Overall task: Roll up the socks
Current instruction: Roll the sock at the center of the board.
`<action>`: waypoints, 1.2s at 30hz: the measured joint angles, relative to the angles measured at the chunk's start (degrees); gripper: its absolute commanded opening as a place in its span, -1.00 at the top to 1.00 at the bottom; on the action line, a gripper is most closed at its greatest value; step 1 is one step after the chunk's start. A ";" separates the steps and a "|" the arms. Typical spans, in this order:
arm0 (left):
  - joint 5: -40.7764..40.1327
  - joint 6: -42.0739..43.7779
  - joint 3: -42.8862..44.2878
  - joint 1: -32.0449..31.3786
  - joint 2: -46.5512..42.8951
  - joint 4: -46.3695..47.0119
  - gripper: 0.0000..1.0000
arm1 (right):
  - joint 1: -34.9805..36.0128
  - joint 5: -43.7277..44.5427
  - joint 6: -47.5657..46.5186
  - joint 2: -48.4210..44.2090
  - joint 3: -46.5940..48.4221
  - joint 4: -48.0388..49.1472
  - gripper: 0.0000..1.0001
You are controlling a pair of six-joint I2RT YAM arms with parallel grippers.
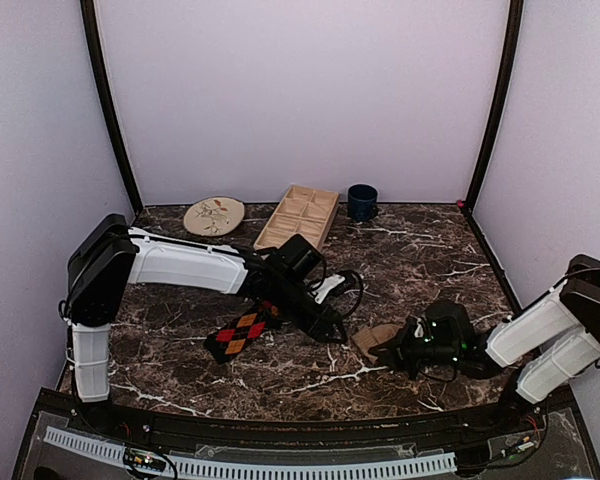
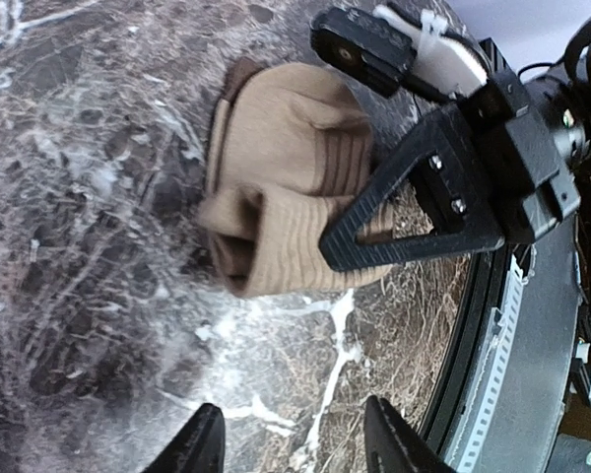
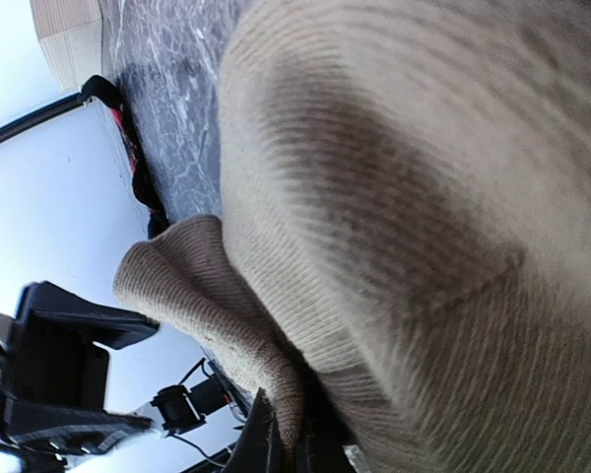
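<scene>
A tan ribbed sock (image 1: 373,337) lies partly folded on the dark marble table, right of centre. It shows in the left wrist view (image 2: 281,187) and fills the right wrist view (image 3: 414,197). My right gripper (image 1: 390,352) is shut on a fold of the tan sock, low on the table (image 3: 291,448); its black fingers (image 2: 414,212) lie across the sock. My left gripper (image 1: 330,328) is open and empty just left of the tan sock, with its tips (image 2: 295,448) over bare marble. A black, red and orange argyle sock (image 1: 242,333) lies flat under the left arm.
A compartmented wooden tray (image 1: 298,215), a patterned plate (image 1: 214,215) and a dark blue mug (image 1: 361,201) stand along the back wall. The table's black front rim (image 2: 492,325) runs close to the tan sock.
</scene>
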 measured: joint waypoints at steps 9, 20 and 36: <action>-3.87 2.99 -1.90 -2.12 0.02 4.96 -0.11 | 0.00 -0.20 6.05 -1.79 -1.03 3.32 1.00; -7.74 4.02 0.31 -2.01 4.17 10.25 -0.27 | 0.00 -2.12 11.41 -0.33 -4.50 9.38 1.00; -11.15 10.29 1.03 -2.19 5.92 10.38 -0.30 | 0.00 -4.15 13.64 7.13 -5.31 20.28 1.00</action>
